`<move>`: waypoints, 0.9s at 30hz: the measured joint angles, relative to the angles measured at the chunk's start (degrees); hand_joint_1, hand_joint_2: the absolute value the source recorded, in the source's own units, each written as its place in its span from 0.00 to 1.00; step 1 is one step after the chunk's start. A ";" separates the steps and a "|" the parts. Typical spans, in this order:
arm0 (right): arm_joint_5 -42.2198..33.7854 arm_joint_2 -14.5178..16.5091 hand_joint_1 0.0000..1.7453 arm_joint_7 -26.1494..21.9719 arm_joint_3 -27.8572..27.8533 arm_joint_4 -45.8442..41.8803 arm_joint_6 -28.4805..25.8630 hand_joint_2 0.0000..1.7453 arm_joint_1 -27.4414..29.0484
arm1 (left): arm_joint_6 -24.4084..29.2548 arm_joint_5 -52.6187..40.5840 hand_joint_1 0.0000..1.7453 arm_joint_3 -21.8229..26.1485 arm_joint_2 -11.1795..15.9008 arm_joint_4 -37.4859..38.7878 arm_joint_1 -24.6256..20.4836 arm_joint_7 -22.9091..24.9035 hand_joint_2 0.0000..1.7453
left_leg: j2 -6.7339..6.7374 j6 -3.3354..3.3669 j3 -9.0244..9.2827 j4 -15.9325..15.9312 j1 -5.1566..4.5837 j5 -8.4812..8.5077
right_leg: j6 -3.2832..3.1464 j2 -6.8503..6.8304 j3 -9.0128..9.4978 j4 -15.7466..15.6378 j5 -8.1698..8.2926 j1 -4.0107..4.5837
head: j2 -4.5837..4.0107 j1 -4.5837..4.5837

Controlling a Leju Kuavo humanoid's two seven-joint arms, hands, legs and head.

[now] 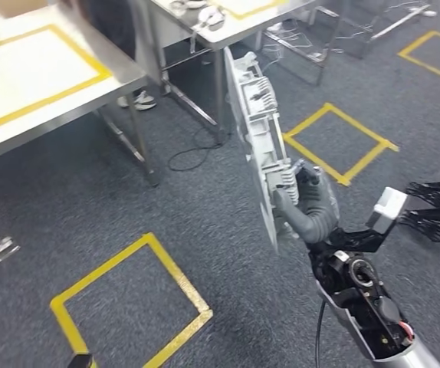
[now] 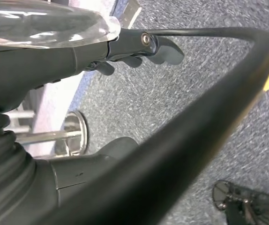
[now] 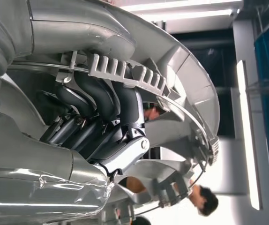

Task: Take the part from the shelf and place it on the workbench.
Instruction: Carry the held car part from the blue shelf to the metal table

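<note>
My right hand (image 1: 313, 207) grips the grey ribbed part (image 1: 258, 138) upright above the carpet, well short of the workbench (image 1: 38, 73), while my left hand (image 2: 140, 49) hangs with fingers curled on nothing

Grey carpet floor (image 1: 165, 207) bears yellow tape squares (image 1: 131, 303), one near the front and another (image 1: 339, 142) farther back. A black cable (image 1: 192, 157) loops on it beside the legs of a steel workbench (image 1: 38, 84), whose top carries a yellow tape outline (image 1: 61, 88).
</note>
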 joint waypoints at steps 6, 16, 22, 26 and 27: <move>-0.69 0.00 1.00 0.00 -0.04 0.73 0.50 1.00 0.53 | 0.21 0.62 0.00 -0.02 -0.18 0.00 -0.01 0.49 1.00 | -4.94 -0.06 0.43 0.13 -0.35 -0.03 | -1.46 3.54 2.47 -8.64 7.70 0.06 | 0.00 1.14; -0.89 0.20 1.00 -0.11 -0.09 1.21 0.63 1.00 0.56 | 0.33 0.66 0.00 -0.09 -0.26 0.07 0.10 0.88 1.00 | -0.20 -2.95 -8.49 15.68 -0.07 -7.01 | -2.59 -0.60 5.10 -14.80 9.43 -0.14 | 0.00 -0.54; -1.20 0.19 1.00 0.10 -0.07 1.63 0.57 1.00 0.58 | 1.37 1.17 0.00 -0.10 -0.23 0.07 0.08 2.63 1.00 | 3.91 -2.96 -1.04 1.84 0.18 -0.03 | -1.62 -4.33 5.30 -14.38 8.70 0.23 | 0.00 -2.10; -2.24 0.17 1.00 0.02 -0.13 1.76 0.40 1.00 0.55 | 2.01 1.74 0.00 -0.11 -0.07 0.07 0.21 4.00 1.00 | 2.80 -1.24 -0.43 0.12 -0.08 0.19 | -0.44 -5.60 5.76 -14.11 7.84 0.41 | -0.01 -1.57; -2.35 0.17 1.00 -0.07 -0.18 1.80 0.35 1.00 0.56 | 2.03 1.77 0.00 -0.11 -0.02 0.07 0.24 4.42 1.00 | 2.23 -0.85 -0.36 0.03 0.02 0.24 | -0.19 -4.51 5.43 -13.11 6.95 0.19 | -0.01 -1.43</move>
